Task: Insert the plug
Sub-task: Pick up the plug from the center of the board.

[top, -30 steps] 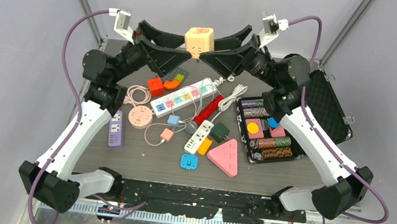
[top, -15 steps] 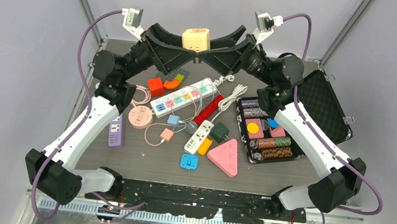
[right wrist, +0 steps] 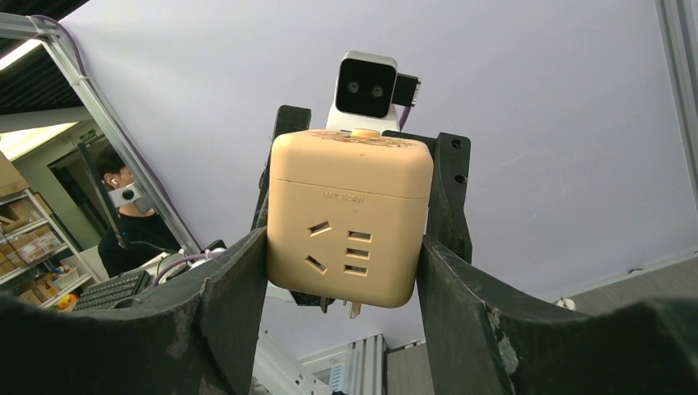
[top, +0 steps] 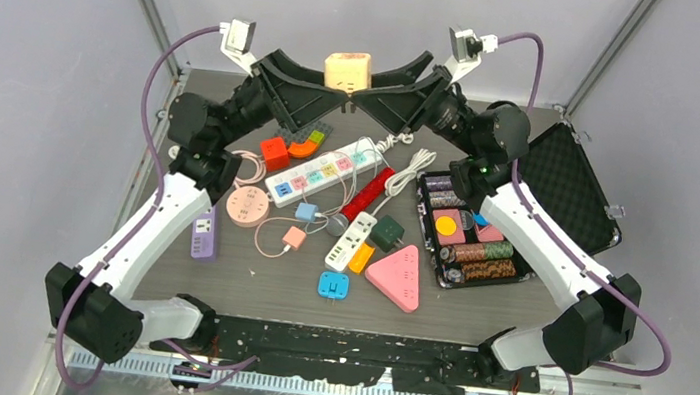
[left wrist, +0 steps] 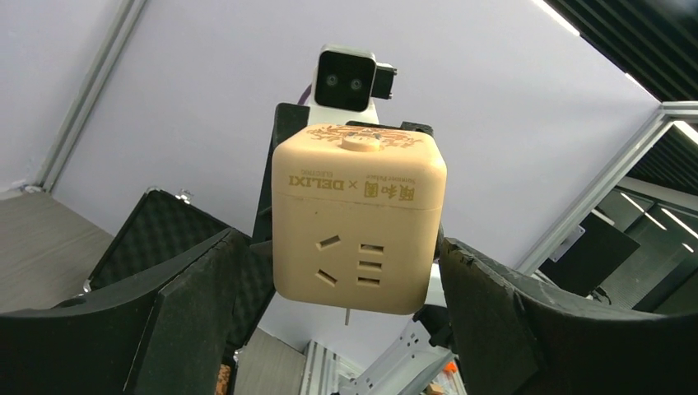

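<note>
A beige cube plug [top: 348, 71] hangs in the air above the far edge of the table, between both raised arms. My right gripper [top: 365, 81] is shut on it: in the right wrist view both fingers press the cube's [right wrist: 350, 214] sides, and metal prongs [right wrist: 354, 309] stick out underneath. My left gripper [top: 335, 80] reaches in from the other side. In the left wrist view its jaws [left wrist: 344, 247] stand open around the cube [left wrist: 358, 222], with a thin gap on each side. Each socket face shows slanted and flat slots.
On the table below lie a white power strip [top: 324, 169], a red strip [top: 367, 193], a pink triangular socket [top: 397, 276], a round pink socket [top: 247, 207], a purple strip [top: 204, 227] and small adapters. An open black case [top: 579, 185] with chips stands at the right.
The left arm has stayed raised at the cube, and its jaws have narrowed around it. The right gripper has kept its hold; the cube has barely shifted.
</note>
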`<state>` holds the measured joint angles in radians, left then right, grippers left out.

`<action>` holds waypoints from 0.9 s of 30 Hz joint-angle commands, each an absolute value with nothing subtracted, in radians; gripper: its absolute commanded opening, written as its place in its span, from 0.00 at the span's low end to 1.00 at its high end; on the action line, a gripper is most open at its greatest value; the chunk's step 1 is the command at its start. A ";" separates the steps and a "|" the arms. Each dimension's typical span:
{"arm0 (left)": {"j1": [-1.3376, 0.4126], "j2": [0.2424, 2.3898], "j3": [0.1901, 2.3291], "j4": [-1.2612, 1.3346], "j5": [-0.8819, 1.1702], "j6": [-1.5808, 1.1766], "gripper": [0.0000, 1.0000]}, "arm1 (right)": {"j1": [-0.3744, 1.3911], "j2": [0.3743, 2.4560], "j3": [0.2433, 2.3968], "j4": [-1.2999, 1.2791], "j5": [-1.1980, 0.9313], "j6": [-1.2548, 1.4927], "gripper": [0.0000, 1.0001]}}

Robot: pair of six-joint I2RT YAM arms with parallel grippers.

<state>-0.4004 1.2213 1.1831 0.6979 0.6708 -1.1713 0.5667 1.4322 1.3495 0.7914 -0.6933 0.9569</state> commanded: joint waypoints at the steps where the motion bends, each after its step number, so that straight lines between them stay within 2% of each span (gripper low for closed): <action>1: -0.404 1.172 1.173 0.678 0.616 -1.149 0.85 | 0.559 1.403 1.347 0.910 -0.658 0.988 0.17; 11: -0.402 1.183 1.192 0.665 0.619 -1.165 0.67 | 0.560 1.414 1.348 0.898 -0.714 0.982 0.18; 13: -0.402 1.192 1.197 0.672 0.637 -1.173 0.58 | 0.561 1.417 1.343 0.892 -0.714 0.979 0.18; 16: -0.402 1.205 1.200 0.693 0.664 -1.193 0.35 | 0.560 1.421 1.343 0.880 -0.711 0.979 0.21; 17: -0.402 1.210 1.198 0.706 0.674 -1.198 0.24 | 0.560 1.422 1.343 0.875 -0.709 0.978 0.24; 19: -0.402 1.217 1.200 0.723 0.695 -1.199 0.04 | 0.560 1.420 1.344 0.844 -0.699 0.970 0.39; 20: -0.402 1.220 1.200 0.727 0.705 -1.194 0.00 | 0.560 1.418 1.342 0.811 -0.693 0.962 0.54; 21: -0.402 1.223 1.202 0.734 0.718 -1.182 0.00 | 0.560 1.408 1.338 0.789 -0.682 0.938 0.64; 22: -0.402 1.223 1.206 0.730 0.733 -1.159 0.00 | 0.559 1.404 1.337 0.736 -0.681 0.918 0.78; 24: -0.399 1.218 1.218 0.678 0.767 -1.100 0.00 | 0.557 1.385 1.348 0.637 -0.685 0.826 0.92; 27: -0.393 1.205 1.233 0.559 0.839 -0.989 0.00 | 0.541 1.337 1.356 0.496 -0.693 0.719 0.99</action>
<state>-0.3973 1.2255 1.1732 0.6422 0.7273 -1.1339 0.5526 1.4246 1.3350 0.6785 -0.6930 0.8810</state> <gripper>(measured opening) 0.519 0.965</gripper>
